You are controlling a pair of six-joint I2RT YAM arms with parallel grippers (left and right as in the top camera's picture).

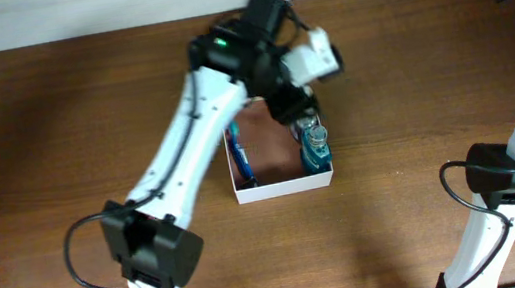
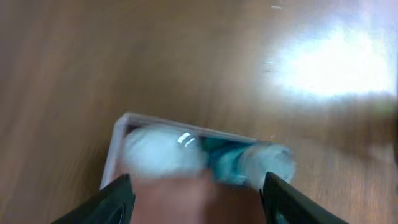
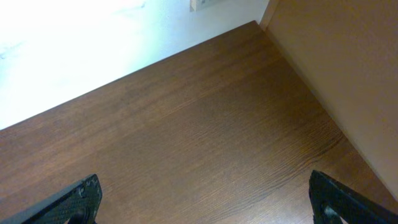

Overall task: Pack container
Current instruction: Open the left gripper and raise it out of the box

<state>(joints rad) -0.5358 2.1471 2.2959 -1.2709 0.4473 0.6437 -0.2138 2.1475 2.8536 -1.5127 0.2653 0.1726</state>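
Left gripper (image 2: 196, 182) jaws apart, empty; mouthwash bottle (image 2: 227, 163) just ahead, inside container (image 2: 117, 134). Right gripper (image 3: 203, 182) wide, empty. Risk: finger clips container wall, drags it across counter (image 3: 205, 112).

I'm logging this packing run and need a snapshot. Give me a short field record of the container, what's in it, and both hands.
container: open-topped, on the table, under the left arm
inside, right wall: teal mouthwash bottle, standing upright against it
inside, left wall: slim blue item
left hand: open, above the container, holding nothing
right hand: wide open, empty, over the table away from the container
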